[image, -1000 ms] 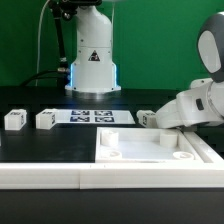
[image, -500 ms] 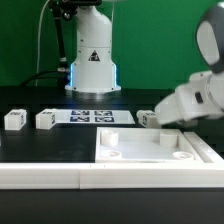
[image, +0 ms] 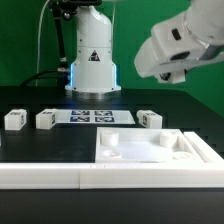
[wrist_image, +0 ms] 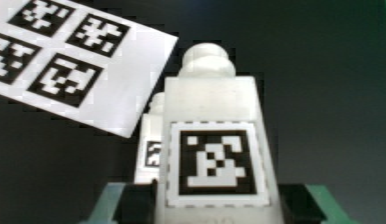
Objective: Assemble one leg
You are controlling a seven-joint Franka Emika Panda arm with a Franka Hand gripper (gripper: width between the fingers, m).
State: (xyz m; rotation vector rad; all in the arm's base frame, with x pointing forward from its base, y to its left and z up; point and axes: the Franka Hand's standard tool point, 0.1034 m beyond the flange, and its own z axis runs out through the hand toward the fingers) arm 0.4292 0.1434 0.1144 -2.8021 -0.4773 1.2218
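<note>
In the wrist view a white leg (wrist_image: 211, 120) with a black-and-white marker tag on its face stands between my jaws. My gripper (wrist_image: 211, 208) is shut on it, with dark fingers (wrist_image: 122, 200) on both sides. In the exterior view my gripper (image: 163, 72) is raised high at the exterior view's right, well above the table; the held leg is hard to make out there. Three more legs lie on the table: two at the exterior view's left (image: 14, 119) (image: 45, 119) and one (image: 149, 119) behind the tray piece.
The large flat white tray-like piece (image: 200, 150) with a raised rim lies at the front right. The marker board (image: 92, 116) lies in the middle of the black table and shows at the upper left in the wrist view (wrist_image: 74, 60). The robot base (image: 92, 60) stands behind.
My gripper has risen from table height beside the tray piece to high above it, carrying the leg. The three legs on the table have not moved.
</note>
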